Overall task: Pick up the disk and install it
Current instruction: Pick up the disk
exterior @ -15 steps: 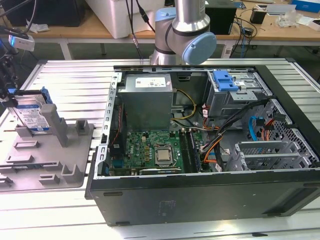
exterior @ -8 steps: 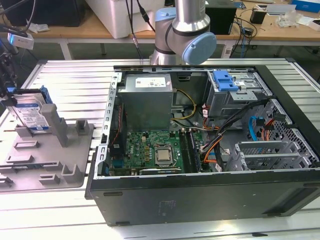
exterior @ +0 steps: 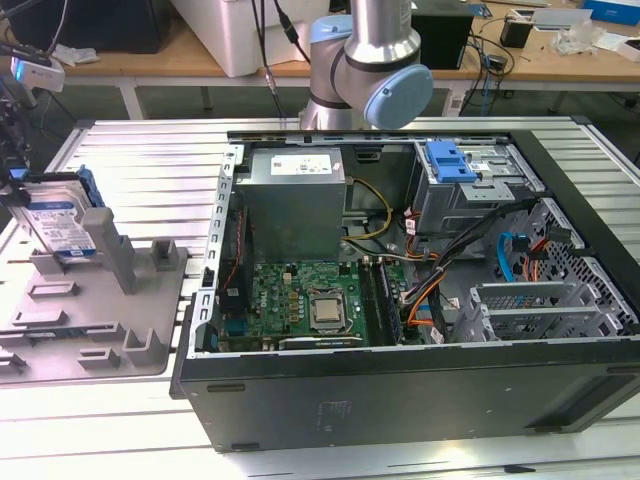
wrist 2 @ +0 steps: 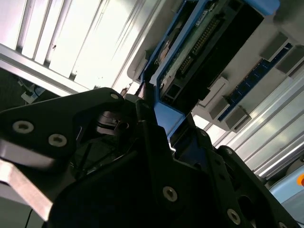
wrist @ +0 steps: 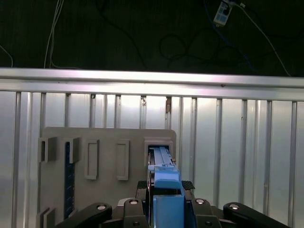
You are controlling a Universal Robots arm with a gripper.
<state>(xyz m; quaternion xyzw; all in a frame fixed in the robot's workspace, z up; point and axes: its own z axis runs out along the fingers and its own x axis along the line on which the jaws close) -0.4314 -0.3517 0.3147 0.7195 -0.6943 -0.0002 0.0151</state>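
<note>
The arm (exterior: 372,30) is a bare silver metal tube joined to a pale grey joint housing (exterior: 335,85) with a round light-blue end cap (exterior: 398,95). The gripper (wrist: 166,186) is built of matte black links, studded with small silver screw heads (wrist: 98,207).

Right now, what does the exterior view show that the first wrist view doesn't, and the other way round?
Exterior view: the open computer case, its motherboard, power supply and the robot arm. First wrist view: the dark floor with cables beyond the table's edge. Both: the gripper shut on the disk, the grey fixture and the slatted table.
</note>
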